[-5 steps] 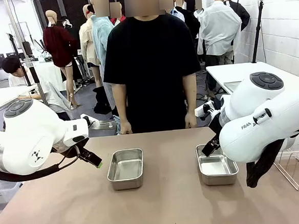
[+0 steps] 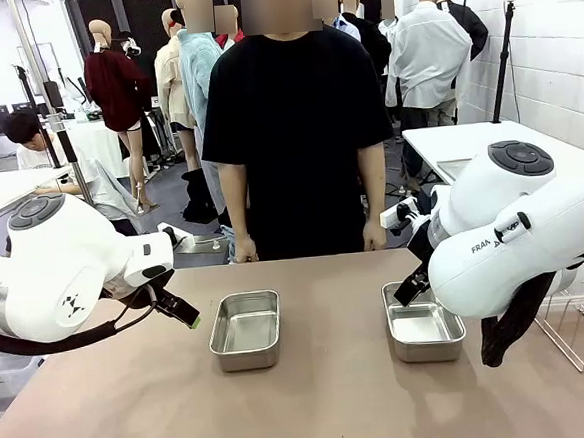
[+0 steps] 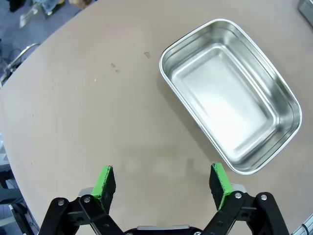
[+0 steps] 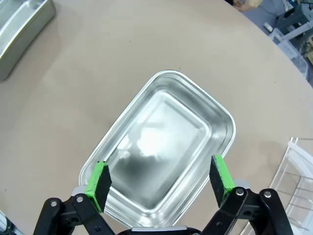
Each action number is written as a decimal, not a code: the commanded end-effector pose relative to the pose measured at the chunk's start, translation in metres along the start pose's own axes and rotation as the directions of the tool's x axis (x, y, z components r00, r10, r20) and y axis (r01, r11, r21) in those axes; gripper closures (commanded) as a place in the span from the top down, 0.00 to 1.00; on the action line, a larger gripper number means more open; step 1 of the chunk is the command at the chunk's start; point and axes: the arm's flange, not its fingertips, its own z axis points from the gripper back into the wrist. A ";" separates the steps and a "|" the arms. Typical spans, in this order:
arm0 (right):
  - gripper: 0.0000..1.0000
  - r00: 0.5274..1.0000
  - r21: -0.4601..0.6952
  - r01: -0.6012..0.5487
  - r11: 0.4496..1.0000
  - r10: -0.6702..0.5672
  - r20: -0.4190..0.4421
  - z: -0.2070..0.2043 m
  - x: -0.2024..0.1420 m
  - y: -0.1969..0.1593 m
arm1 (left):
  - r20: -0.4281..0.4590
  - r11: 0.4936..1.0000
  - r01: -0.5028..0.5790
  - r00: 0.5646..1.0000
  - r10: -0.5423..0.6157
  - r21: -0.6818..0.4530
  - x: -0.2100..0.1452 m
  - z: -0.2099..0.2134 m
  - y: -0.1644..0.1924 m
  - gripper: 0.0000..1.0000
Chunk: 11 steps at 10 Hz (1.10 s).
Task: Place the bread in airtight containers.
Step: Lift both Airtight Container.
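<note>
Airtight containers [image 2: 247, 360] sit apart, left gripper [image 3: 160, 169] pointing down spread beside 1, right gripper [image 4: 159, 164] spread above the other

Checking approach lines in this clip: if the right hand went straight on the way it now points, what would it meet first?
Most likely the empty rectangular stainless steel tub, lying straight ahead of the open right hand; nothing shows between them, though the gap is hard to judge.

The right gripper [image 4: 159, 181] stands wide open; one steel container [image 4: 166, 142] lies between its jaws, a second container [image 4: 19, 29] far beyond the left jaw.
</note>
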 end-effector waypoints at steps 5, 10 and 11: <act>1.00 1.000 0.000 0.000 1.000 0.000 0.000 0.000 0.000 0.000 | 0.000 1.000 -0.002 1.000 0.002 0.000 0.000 0.000 0.001 1.00; 1.00 0.999 -0.015 0.027 1.000 -0.027 0.037 0.029 -0.007 -0.013 | 0.059 0.999 0.027 0.998 -0.029 0.041 0.001 0.027 0.002 1.00; 1.00 0.995 -0.050 0.080 0.996 -0.077 0.060 0.060 -0.019 -0.030 | 0.091 0.997 0.018 0.996 -0.025 0.077 0.002 0.058 0.009 1.00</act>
